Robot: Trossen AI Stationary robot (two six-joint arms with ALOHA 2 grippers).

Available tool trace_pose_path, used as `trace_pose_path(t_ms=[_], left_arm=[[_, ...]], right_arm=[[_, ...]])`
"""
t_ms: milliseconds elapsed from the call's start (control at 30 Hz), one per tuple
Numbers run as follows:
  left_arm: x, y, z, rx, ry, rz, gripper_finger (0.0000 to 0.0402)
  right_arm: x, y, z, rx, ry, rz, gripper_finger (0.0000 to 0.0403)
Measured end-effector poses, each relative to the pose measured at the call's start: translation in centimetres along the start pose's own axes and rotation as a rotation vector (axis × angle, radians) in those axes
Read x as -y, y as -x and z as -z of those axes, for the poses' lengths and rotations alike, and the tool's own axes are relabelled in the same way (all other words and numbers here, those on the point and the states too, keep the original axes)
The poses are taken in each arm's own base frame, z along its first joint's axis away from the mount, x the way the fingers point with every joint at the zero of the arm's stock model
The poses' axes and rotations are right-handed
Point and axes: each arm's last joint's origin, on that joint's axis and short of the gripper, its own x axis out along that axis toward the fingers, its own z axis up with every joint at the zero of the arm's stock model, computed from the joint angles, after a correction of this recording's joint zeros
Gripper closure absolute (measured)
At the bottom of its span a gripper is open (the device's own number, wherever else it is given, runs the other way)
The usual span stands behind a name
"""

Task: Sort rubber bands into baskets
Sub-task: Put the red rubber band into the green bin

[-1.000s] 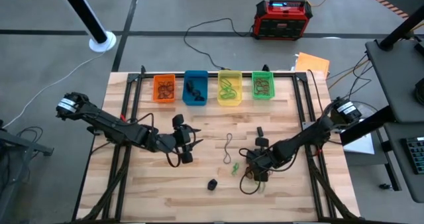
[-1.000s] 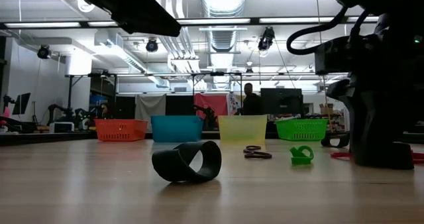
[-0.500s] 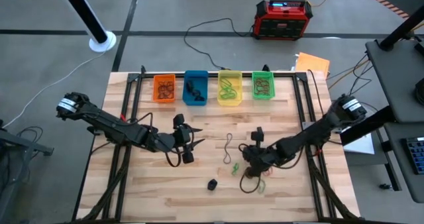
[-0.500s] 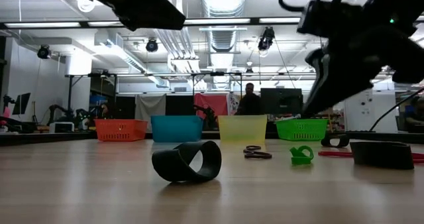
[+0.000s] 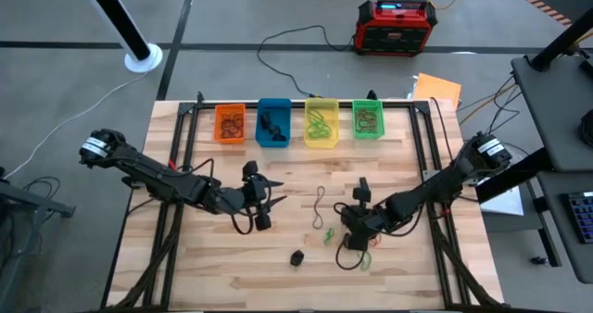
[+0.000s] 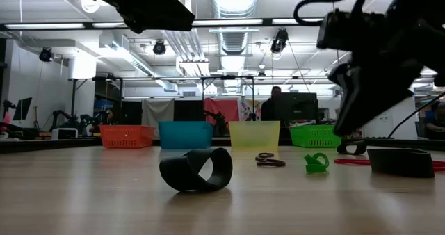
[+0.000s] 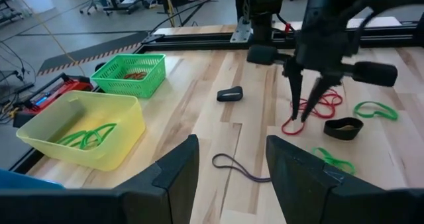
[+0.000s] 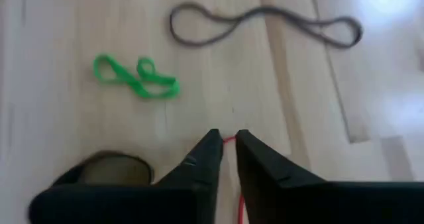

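Red band [image 8: 230, 142]: mostly hidden behind the right fingers [image 8: 205, 159].
Blue basket [image 7: 20, 179]: cut off by the edge.
Orange basket [image 5: 229, 124] contents: too small to tell.

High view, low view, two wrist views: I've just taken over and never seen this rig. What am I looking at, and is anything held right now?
The machine is two dark robot arms at a wooden table. The high view looks straight down. The low view sits at table height. Each wrist view looks past that arm's own fingers.

At the far edge stand four baskets: orange, blue, yellow and green.

The right gripper is nearly shut but empty, above a red rubber band, which lies on the wood. The left gripper waits open near the table's middle, holding nothing.

Also loose on the wood are a green band, a long brown band and a wide black band.
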Motion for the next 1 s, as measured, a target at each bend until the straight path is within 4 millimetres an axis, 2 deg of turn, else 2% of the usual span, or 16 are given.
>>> trace_pose_path(t_ms=[400, 533, 667, 767, 900, 1000], left_arm=[[0.0, 0.0, 0.2, -0.005, 0.012, 0.000, 0.0242], [0.0, 0.0, 0.3, -0.006, 0.011, -0.004, 0.0242], [0.0, 0.0, 0.3, -0.006, 0.017, -0.006, 0.0242], [-0.1, 0.0, 0.4, -0.007, 0.026, -0.007, 0.0242], [0.0, -0.1, 0.6, -0.011, 0.033, -0.009, 0.0242], [0.1, -0.3, 0.8, -0.012, 0.032, -0.010, 0.0242]], right_arm=[[-0.4, -2.9, 1.6, -0.122, -0.080, 0.062, 0.0192], [-0.4, -3.5, 2.0, -0.144, -0.065, 0.077, 0.0169], [-0.5, -4.1, 2.3, -0.162, -0.038, 0.090, 0.0203], [-0.6, -4.6, 2.7, -0.186, -0.029, 0.084, 0.0263], [-0.8, -5.1, 2.9, -0.189, -0.021, 0.079, 0.0365], [-0.8, -5.2, 2.7, -0.166, -0.013, 0.074, 0.0387]])
